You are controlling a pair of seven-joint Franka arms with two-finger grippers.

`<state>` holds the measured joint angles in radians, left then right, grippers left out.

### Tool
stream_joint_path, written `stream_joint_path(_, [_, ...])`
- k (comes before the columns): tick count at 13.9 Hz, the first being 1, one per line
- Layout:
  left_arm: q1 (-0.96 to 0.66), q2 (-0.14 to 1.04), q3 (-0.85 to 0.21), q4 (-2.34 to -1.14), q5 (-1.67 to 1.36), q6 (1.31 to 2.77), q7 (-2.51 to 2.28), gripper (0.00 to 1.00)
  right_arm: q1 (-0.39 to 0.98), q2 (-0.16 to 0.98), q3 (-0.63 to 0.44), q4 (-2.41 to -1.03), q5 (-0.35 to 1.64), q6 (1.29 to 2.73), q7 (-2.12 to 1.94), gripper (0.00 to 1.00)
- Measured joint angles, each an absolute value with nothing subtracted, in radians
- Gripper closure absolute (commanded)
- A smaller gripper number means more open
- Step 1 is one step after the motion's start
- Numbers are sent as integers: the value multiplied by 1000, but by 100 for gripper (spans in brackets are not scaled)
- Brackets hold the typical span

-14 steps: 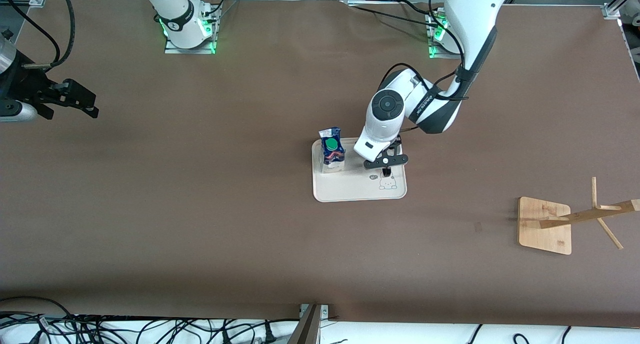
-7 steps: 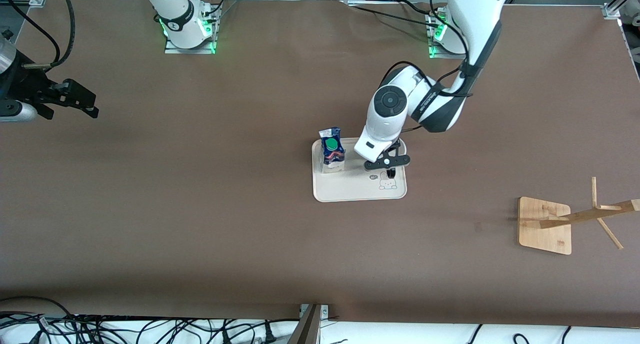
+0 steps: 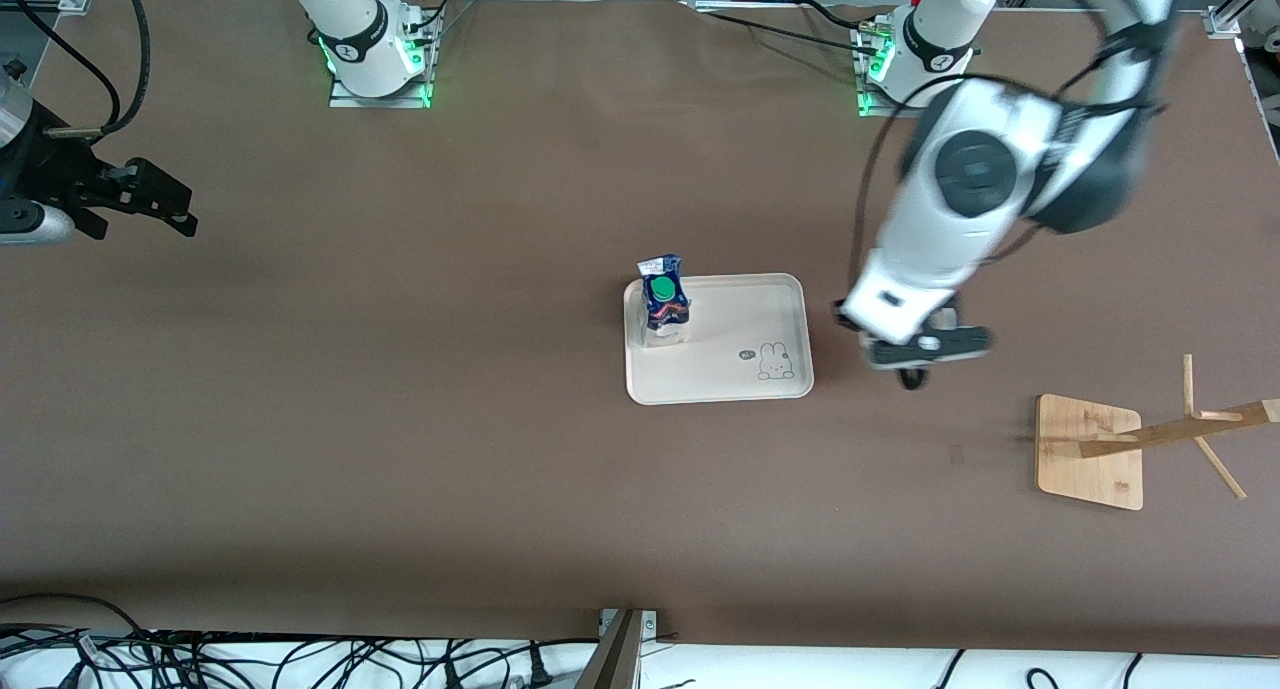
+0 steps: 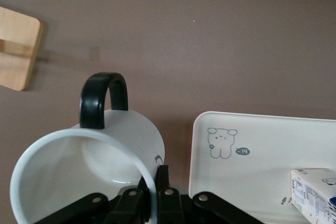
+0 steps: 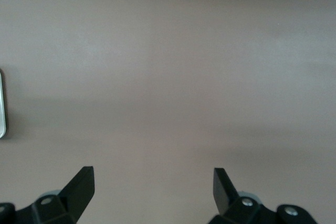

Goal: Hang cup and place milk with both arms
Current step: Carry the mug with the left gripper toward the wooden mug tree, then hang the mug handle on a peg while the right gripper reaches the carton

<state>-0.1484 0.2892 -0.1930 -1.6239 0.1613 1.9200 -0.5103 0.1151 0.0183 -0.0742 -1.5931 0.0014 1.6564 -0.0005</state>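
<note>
A broad brown-covered table [image 3: 420, 439] fills the scene, with black cables [image 3: 250, 659] tangled along the edge nearest the front camera and green lights glowing at the two arm bases. Near the middle sits the cream rectangular tray with a little rabbit print [image 3: 745, 381], and on its corner toward the right arm's end stands the dark blue gable-top milk carton with its round green cap [image 3: 664, 304]. Toward the left arm's end, nearer the front camera than the tray, stands the bamboo cup rack on its square base [image 3: 1088, 451]. The left gripper [image 3: 918, 354] hangs over bare table between tray and rack, fingers [image 4: 164, 187] pinched tight on the rim of the small white mug with the black loop handle [image 4: 86, 166]. The right gripper [image 3: 150, 204] waits over the table's edge at the right arm's end, fingers [image 5: 81, 184] spread wide, holding nothing.
</note>
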Motion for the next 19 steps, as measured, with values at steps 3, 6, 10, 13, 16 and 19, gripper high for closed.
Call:
stream_joint_path(3, [-42,277,-190,-1561,161,1901,-327,100,116,18,-72,-1593,1,1656,-1,0])
stream_joint_path(6, [66,278,-189,-1540,161,1899,-203,100,121,19,-57,-1593,1,1658,-1,0])
stream_joint_path(10, [127,285,-190,-1540,161,1898,-148,100,154,57,-47,-1594,6,1660,-13,0])
stream_joint_path(13, [155,287,-190,-1540,161,1874,-136,100,295,140,-40,-1595,8,1655,-10,0])
stream_joint_path(16, [196,287,-190,-1539,161,1866,-88,100,462,235,-37,-1544,13,1704,24,0])
stream_joint_path(19, [210,287,-190,-1527,161,1866,-49,100,556,381,-36,-1387,89,1723,122,0])
